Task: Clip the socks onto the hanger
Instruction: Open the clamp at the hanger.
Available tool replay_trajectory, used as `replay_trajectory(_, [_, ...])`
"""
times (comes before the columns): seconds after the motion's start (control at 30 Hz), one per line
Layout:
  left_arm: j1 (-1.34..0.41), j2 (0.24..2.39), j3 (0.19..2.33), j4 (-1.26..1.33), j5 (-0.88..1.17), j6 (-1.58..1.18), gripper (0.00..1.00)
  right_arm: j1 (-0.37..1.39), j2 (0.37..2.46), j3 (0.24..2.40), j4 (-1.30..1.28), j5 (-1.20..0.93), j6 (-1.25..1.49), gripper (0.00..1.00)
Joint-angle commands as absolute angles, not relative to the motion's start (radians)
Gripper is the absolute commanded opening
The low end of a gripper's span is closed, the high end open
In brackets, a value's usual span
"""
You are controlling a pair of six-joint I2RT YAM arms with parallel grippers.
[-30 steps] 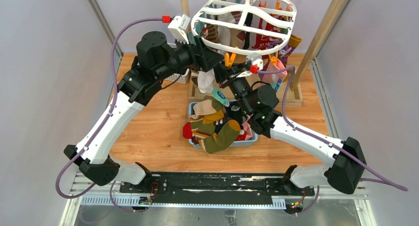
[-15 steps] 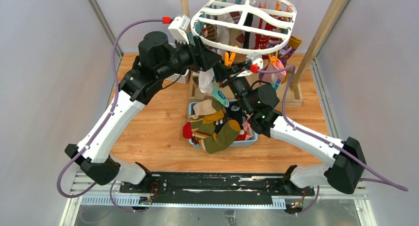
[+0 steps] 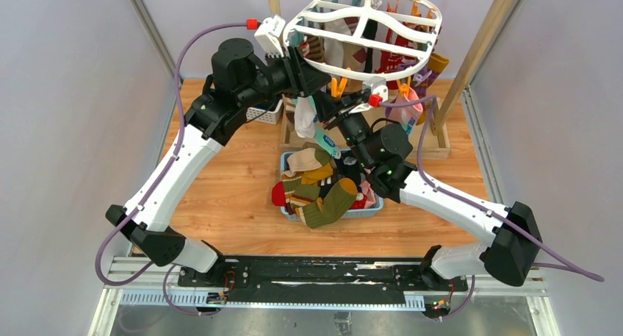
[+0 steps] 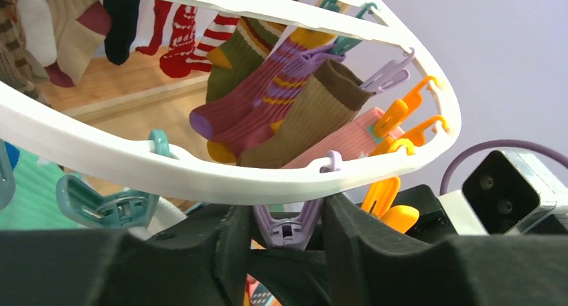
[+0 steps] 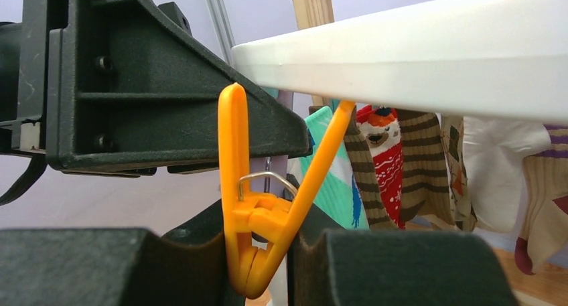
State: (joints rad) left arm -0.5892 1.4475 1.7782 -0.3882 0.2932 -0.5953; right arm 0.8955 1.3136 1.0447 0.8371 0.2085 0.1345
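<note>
Closest to the arm bases, the blue basket (image 3: pixel 369 209) is sitting on the wooden table (image 3: pixel 228 196), and it's overflowing with loose socks (image 3: pixel 317 195) in olive, red, tan and white. Just past it, both arms are sitting up under the front rim of the hanger (image 3: pixel 345 73), which is hanging off the wooden rack (image 3: pixel 481 45).

The right gripper (image 5: pixel 258 246) is pinching an orange clothespin (image 5: pixel 258 215) low down by its spring, with a finger pressing on each side. The pin's two legs are splaying up toward the rim.

Right beside it, the left gripper (image 4: pixel 287 219) is squeezing a lilac clothespin (image 4: pixel 288 225) that's dangling from the same rim.

A white sock (image 3: pixel 305 119) and a mint sock (image 3: pixel 327 139) are drooping under the left gripper, above the basket. Can't tell what's holding them.

Farther back, the clipped socks (image 4: pixel 315 115) are hanging around the ring: purple-striped, brown-cuffed, pink and red.
</note>
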Motion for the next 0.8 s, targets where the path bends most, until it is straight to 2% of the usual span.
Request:
replay_trajectory(0.0, [-0.581,1.441,1.801,-0.365,0.287,-0.583,0.39,0.922,1.33,1.077,0.818,0.141,0.133,0.08])
replay_trajectory(0.07, [-0.581,1.436,1.801,-0.387,0.239,-0.562,0.3,0.922,1.33,1.077,0.809,0.15,0.132,0.13])
replay_trajectory(0.13, [-0.582,1.432,1.8,-0.415,0.191,-0.547,0.22,0.922,1.324,1.073,0.794,0.167,0.132,0.28])
replay_trajectory(0.2, [-0.581,1.425,1.795,-0.43,0.171,-0.53,0.17,0.922,1.31,1.062,0.771,0.193,0.135,0.48])
replay_trajectory(0.3, [-0.581,1.421,1.797,-0.441,0.169,-0.514,0.1,0.922,1.257,1.011,0.74,0.212,0.134,0.63])
replay_trajectory(0.47, [-0.579,1.424,1.817,-0.473,0.158,-0.471,0.0,0.922,1.126,0.871,0.64,0.202,0.155,0.65])
replay_trajectory(0.77, [-0.562,1.445,1.863,-0.525,0.218,-0.395,0.0,0.997,1.027,0.706,0.42,0.138,0.129,0.63])
